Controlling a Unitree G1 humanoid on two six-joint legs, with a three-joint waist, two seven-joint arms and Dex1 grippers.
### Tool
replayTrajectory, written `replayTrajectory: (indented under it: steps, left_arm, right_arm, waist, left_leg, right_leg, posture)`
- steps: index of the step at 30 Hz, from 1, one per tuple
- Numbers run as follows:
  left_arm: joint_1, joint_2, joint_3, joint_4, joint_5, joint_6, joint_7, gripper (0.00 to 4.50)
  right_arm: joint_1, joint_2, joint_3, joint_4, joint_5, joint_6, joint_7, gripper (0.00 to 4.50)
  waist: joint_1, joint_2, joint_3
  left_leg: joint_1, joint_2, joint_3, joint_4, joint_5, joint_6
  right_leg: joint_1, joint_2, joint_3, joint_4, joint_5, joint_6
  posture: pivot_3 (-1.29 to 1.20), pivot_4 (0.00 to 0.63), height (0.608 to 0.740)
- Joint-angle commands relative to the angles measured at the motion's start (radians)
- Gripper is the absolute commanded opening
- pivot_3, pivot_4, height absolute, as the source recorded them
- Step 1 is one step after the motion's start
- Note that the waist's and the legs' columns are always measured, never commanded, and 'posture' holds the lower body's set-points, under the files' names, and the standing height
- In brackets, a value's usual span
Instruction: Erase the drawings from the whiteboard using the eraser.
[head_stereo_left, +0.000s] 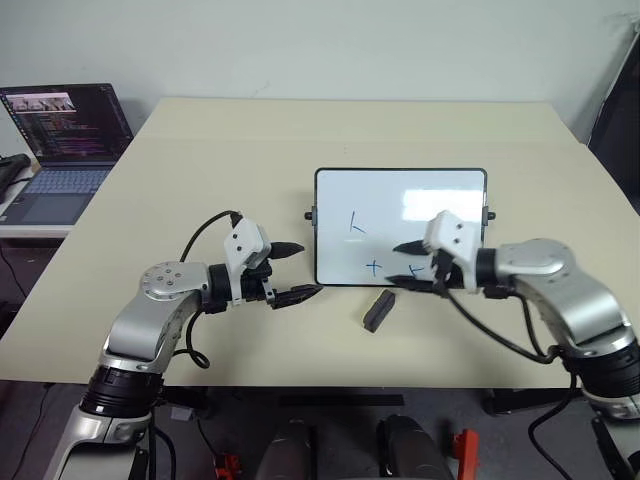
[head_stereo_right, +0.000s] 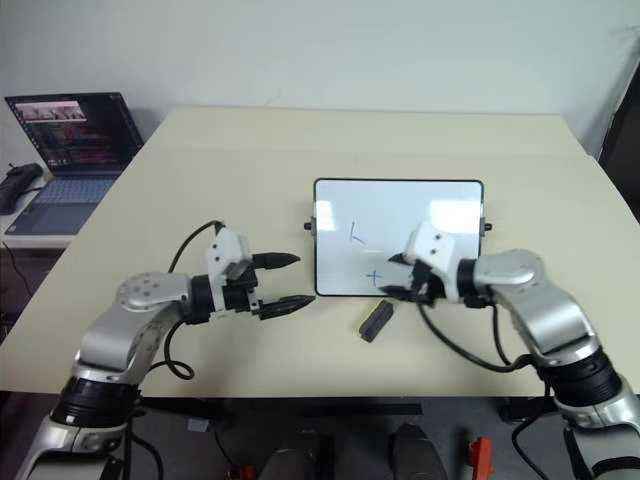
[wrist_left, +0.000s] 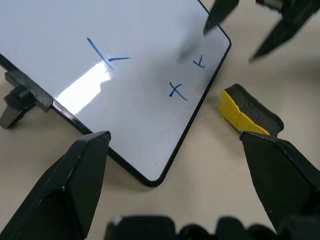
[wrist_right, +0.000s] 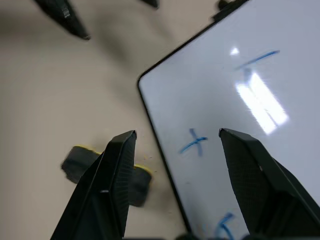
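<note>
The whiteboard (head_stereo_left: 400, 226) is propped up w/ all 3 drawings (wrist_left: 175, 91) on it, so no wiping yet; step now is to grab the eraser (head_stereo_left: 378, 309). Eraser sits on the table (head_stereo_left: 200, 160), touching nothing, just under & beside the right gripper (head_stereo_left: 405, 263), whose jaws are apart & empty. Left gripper (head_stereo_left: 297, 270) is apart & empty too; next, right jaws should drop around the eraser & squeeze.

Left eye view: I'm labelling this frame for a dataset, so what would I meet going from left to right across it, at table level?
Laptop → left gripper → plus sign → eraser → right gripper. The whiteboard spans the middle, so it has no single place in the order.
</note>
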Motion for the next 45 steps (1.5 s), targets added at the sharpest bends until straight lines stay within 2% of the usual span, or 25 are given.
replayTrajectory:
  steps: [1, 6, 14, 22, 29, 36, 45]
  left_arm:
    - [-0.018, -0.004, 0.004, -0.009, -0.005, -0.011, -0.002, 4.5]
    - [-0.002, 0.002, 0.004, -0.02, 0.001, -0.011, 0.001, 4.5]
    - [-0.004, 0.008, 0.003, -0.016, 0.004, -0.01, -0.001, 4.5]
    - [-0.025, 0.006, -0.006, 0.006, 0.011, -0.02, -0.007, 4.5]
    - [-0.038, 0.0, -0.017, 0.024, 0.017, -0.033, -0.015, 4.5]
    - [-0.041, -0.005, -0.021, 0.029, 0.021, -0.037, -0.013, 4.5]
    - [-0.007, 0.007, -0.003, -0.003, 0.017, -0.027, 0.007, 4.5]
  right_arm:
    - [-0.018, 0.02, 0.065, -0.029, -0.051, -0.031, -0.002, 2.88]
    - [0.022, -0.029, 0.13, -0.001, -0.14, -0.076, 0.018, 2.88]
    - [0.074, -0.184, 0.054, 0.039, -0.155, -0.115, 0.088, 2.88]
    - [0.059, -0.245, 0.016, 0.0, -0.126, -0.166, 0.178, 2.88]
    - [-0.07, -0.208, 0.079, -0.038, -0.146, -0.24, 0.295, 2.88]
    - [-0.137, -0.161, 0.199, 0.092, -0.251, -0.353, 0.382, 2.88]
    - [-0.209, -0.098, 0.235, 0.258, -0.359, -0.49, 0.4, 2.88]
  waist:
    - [0.001, 0.0, 0.0]
    - [0.008, 0.0, 0.0]
    - [0.012, -0.001, 0.0]
    - [0.003, -0.001, 0.0]
    - [0.006, -0.001, 0.0]
    - [0.008, -0.001, 0.0]
    - [0.007, -0.001, 0.0]
  left_leg:
    - [0.0, 0.0, 0.0, 0.0, 0.0, 0.0]
    - [-0.001, -0.001, 0.0, 0.0, 0.0, 0.0]
    - [0.0, -0.001, -0.001, 0.001, 0.0, 0.0]
    - [0.001, 0.0, 0.0, 0.0, 0.0, 0.0]
    - [0.0, 0.0, 0.0, 0.001, 0.0, 0.0]
    - [0.0, -0.001, 0.0, 0.001, 0.0, 0.0]
    - [0.0, 0.0, 0.0, 0.001, 0.0, 0.0]
  right_leg:
    - [0.0, 0.0, 0.0, 0.0, 0.0, 0.0]
    - [0.0, -0.001, 0.0, -0.001, 0.0, 0.0]
    - [0.002, -0.001, -0.001, -0.001, 0.0, 0.0]
    - [0.001, 0.0, 0.0, 0.0, 0.0, 0.0]
    - [0.001, 0.0, 0.0, -0.001, 0.0, 0.0]
    - [0.001, -0.001, -0.001, -0.001, 0.0, 0.0]
    - [0.001, -0.001, -0.001, -0.001, 0.0, 0.0]
  posture:
    - [0.0, 0.15, 0.74]
    - [0.0, 0.15, 0.74]
    - [0.0, 0.15, 0.74]
    - [0.0, 0.15, 0.74]
    - [0.0, 0.15, 0.74]
    - [0.0, 0.15, 0.74]
    - [0.0, 0.15, 0.74]
